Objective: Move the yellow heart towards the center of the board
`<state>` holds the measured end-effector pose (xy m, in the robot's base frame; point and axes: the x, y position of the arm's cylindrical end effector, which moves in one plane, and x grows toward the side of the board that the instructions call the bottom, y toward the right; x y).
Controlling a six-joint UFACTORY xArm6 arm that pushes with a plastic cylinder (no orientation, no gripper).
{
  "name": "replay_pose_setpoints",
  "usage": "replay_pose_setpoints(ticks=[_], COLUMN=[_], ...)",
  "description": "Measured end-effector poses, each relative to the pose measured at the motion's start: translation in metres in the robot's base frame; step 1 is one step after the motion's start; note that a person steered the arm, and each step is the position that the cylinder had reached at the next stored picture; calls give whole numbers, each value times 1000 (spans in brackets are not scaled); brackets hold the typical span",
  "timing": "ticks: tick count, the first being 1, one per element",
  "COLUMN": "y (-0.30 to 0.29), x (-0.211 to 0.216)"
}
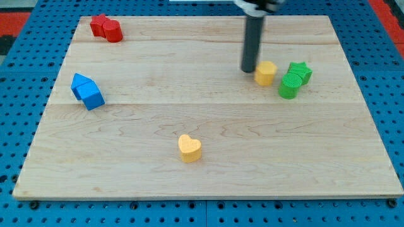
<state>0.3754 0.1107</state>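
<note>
Fingers we have none: our rod tip [248, 70] holds nothing, well apart from the yellow wooden heart [189, 148], lying toward the view's bottom-left.

Heart [189, 148] low centre on board [208, 176]; my tip [248, 70] upper right, touching hexagonal block's [266, 73] left side.

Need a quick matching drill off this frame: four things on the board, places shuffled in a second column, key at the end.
Things:
1. yellow heart
2. red blocks
3. blue blocks
4. my tip

Places:
A. view's top left corner
B. just left of the small yellow block, near the green blocks
C. lower middle of the board
D. view's left edge, mid height

Pairs: 1-C, 2-A, 3-D, 4-B
</note>
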Motion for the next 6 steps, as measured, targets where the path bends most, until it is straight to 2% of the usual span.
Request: replay_pose_setpoints(ticks=[1,2,3,4,5,6], y=[-36,-118,-198,-220,-150,-110], x=[10,73,154,182,195,158])
